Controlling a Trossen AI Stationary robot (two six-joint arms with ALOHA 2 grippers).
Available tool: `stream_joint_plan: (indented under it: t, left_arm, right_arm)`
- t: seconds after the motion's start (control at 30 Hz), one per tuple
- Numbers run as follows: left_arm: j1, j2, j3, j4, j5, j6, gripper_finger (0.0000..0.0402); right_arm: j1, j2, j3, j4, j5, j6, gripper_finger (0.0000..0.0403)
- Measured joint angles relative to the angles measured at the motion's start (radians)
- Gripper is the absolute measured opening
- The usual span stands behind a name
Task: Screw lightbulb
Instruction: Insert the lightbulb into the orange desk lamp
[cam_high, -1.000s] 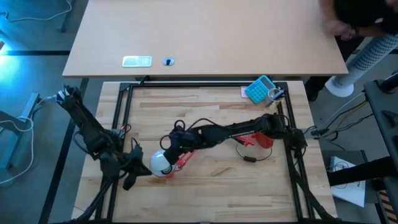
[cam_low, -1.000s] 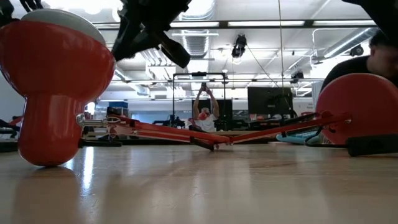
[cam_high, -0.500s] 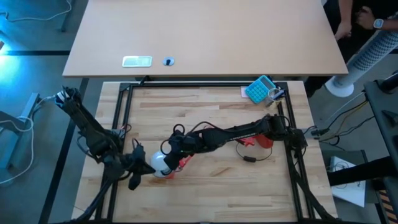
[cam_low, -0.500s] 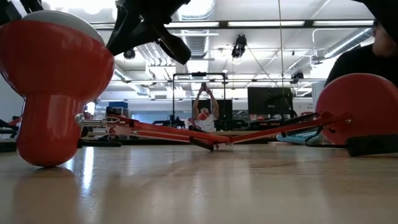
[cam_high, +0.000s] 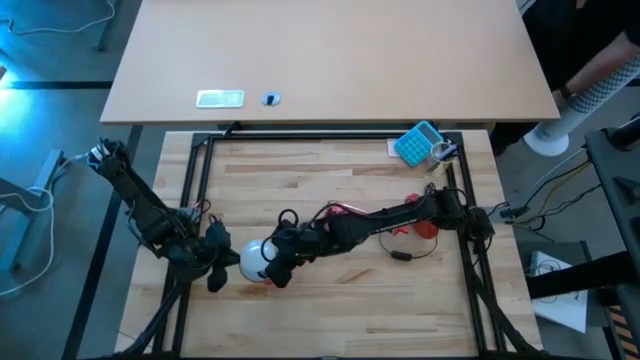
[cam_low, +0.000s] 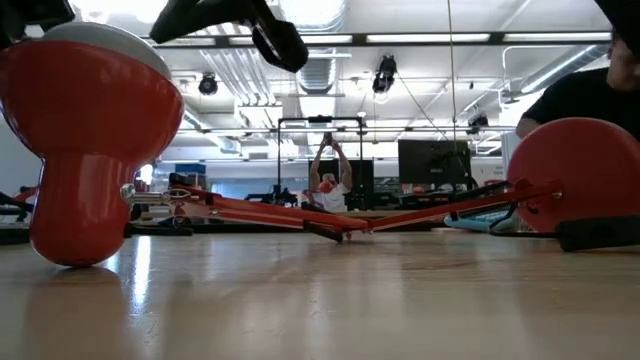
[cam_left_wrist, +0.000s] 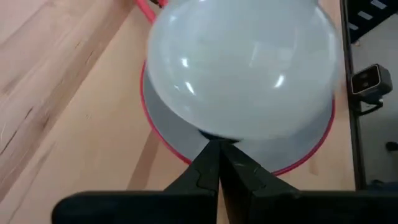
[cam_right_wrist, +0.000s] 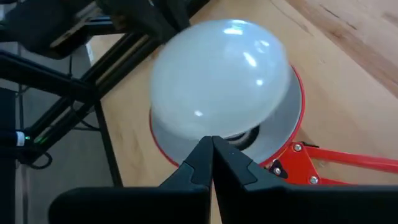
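Note:
The white lightbulb (cam_high: 256, 259) stands dome up in the red lamp shade (cam_left_wrist: 311, 146), which lies mouth up on the wooden table. The shade's foot rests on the table in the low view (cam_low: 75, 245). The lamp's red arm (cam_low: 350, 218) runs right to its round base (cam_low: 575, 175). My left gripper (cam_high: 220, 262) is shut at the bulb's left side. My right gripper (cam_high: 281, 268) is shut at its right side. The bulb's screw base is hidden inside the shade. My left gripper lays its shut fingertips (cam_left_wrist: 211, 155) against the lower edge of the bulb's dome (cam_left_wrist: 214, 132), slanting down from the table's left. The bulb stays upright in the shade. My right gripper lays its shut fingertips (cam_right_wrist: 202, 152) against the dome's lower edge (cam_right_wrist: 214, 132), slanting down from the table's right.
A blue calculator (cam_high: 418, 143) lies at the far right corner. The lamp's black cord (cam_high: 405, 255) lies near its base. Black frame rails (cam_high: 195, 180) border the table. A second table (cam_high: 330, 60) stands behind, and a person (cam_high: 590, 50) is at its right.
My right gripper has gone toward the table's near edge, at the bulb's right side, and higher. My left gripper has shifted slightly beside the bulb. The bulb and shade have stayed in place.

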Motion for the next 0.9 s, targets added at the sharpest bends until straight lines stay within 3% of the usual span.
stream_joint_plan:
  t: [0.23,0.47,0.6,0.9]
  left_arm:
    - [-0.047,-0.049,0.017,-0.006,0.082,-0.057,0.0]
    - [-0.099,0.015,0.044,0.112,0.017,-0.032,0.0]
    - [-0.082,0.054,0.04,0.161,-0.053,-0.013,0.0]
    - [-0.061,0.048,0.039,0.142,-0.06,0.005,0.0]
  right_arm:
    - [-0.032,-0.001,0.009,-0.044,0.022,-0.021,0.0]
    - [-0.089,0.019,-0.001,-0.02,0.133,-0.085,0.0]
    - [-0.103,0.051,-0.002,0.009,0.125,-0.09,0.0]
    - [-0.084,0.063,-0.002,0.022,0.076,-0.089,0.0]
